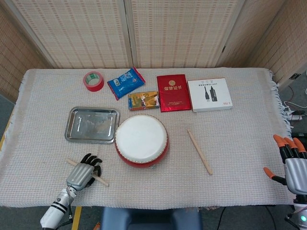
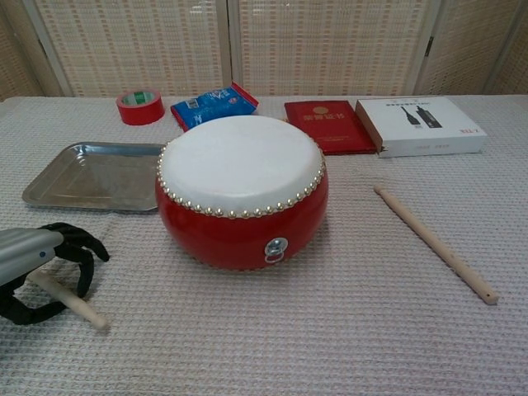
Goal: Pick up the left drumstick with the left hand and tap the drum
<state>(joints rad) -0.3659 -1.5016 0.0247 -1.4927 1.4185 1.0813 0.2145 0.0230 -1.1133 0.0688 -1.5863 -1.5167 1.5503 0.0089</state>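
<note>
The red drum [image 1: 141, 139] [image 2: 239, 186] with its white skin stands mid-table. The left drumstick [image 1: 102, 180] [image 2: 78, 307] lies on the cloth at the front left, slanting to the front right. My left hand [image 1: 82, 173] [image 2: 41, 264] sits over its middle, black fingers and thumb curled around it into a ring; the stick's ends stick out either side and it still lies low on the cloth. My right hand [image 1: 291, 160] hangs off the table's right edge, orange-tipped fingers apart, holding nothing.
A second drumstick [image 1: 199, 152] [image 2: 433, 242] lies right of the drum. A steel tray [image 1: 91, 123] [image 2: 91, 173] sits left of it. Behind are red tape [image 1: 93, 80], a blue packet [image 1: 125, 82], a small colourful box [image 1: 143, 100], a red booklet [image 1: 173, 92] and a white box [image 1: 209, 94].
</note>
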